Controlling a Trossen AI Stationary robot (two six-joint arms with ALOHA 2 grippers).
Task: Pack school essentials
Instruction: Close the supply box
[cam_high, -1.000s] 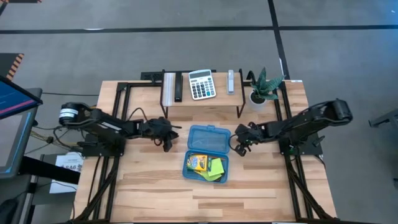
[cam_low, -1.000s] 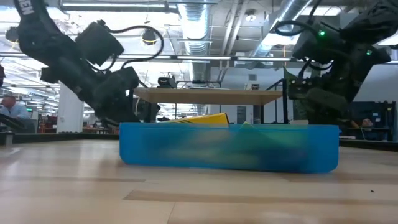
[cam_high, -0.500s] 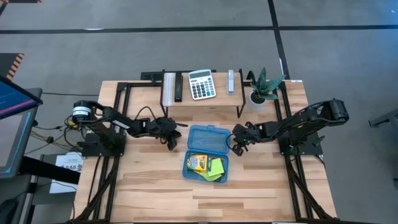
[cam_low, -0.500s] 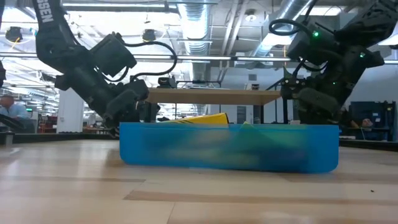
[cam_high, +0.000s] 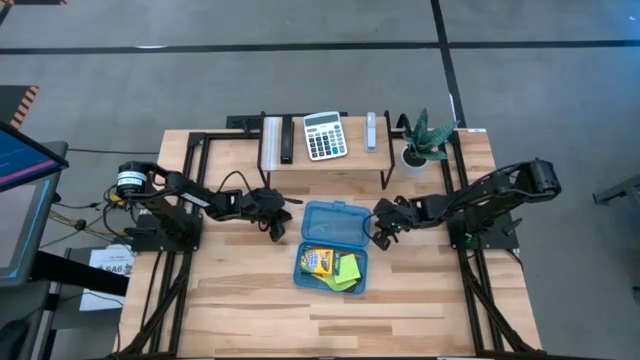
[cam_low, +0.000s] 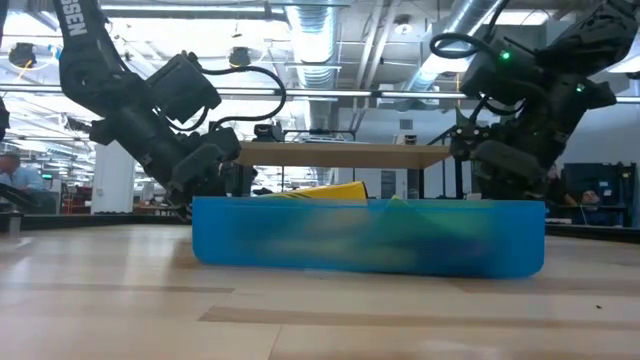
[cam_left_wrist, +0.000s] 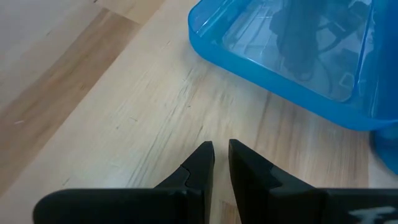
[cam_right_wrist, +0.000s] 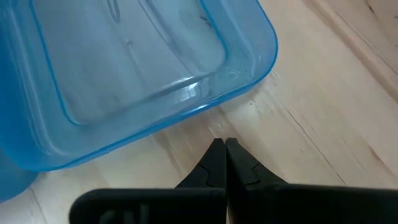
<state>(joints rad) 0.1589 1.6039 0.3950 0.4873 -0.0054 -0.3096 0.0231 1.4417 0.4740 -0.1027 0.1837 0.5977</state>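
Observation:
An open blue plastic case lies at the table's middle, its empty lid (cam_high: 335, 222) on the far side and its base (cam_high: 332, 268) on the near side. In the base lie a yellow-green crayon box (cam_high: 318, 261) and a lime-green sticky-note pad (cam_high: 349, 268). My left gripper (cam_high: 277, 228) is slightly open, low over the table just left of the lid (cam_left_wrist: 292, 56). My right gripper (cam_high: 379, 236) is shut, low just right of the lid's corner (cam_right_wrist: 249, 37). Neither touches the case. Pencils, scissors and the blue piece are not in view.
A wooden shelf at the far edge carries a grey-white calculator (cam_high: 324, 135), a dark bar (cam_high: 286, 140) and a grey piece (cam_high: 371, 130). A potted plant (cam_high: 420, 142) stands at its right. Bare tabletop lies on the case's near side.
My left gripper has moved toward the table's right, closer to the case's lid. My right gripper has moved a little toward the table's left, closer to the lid's other side. The case has stayed where it was.

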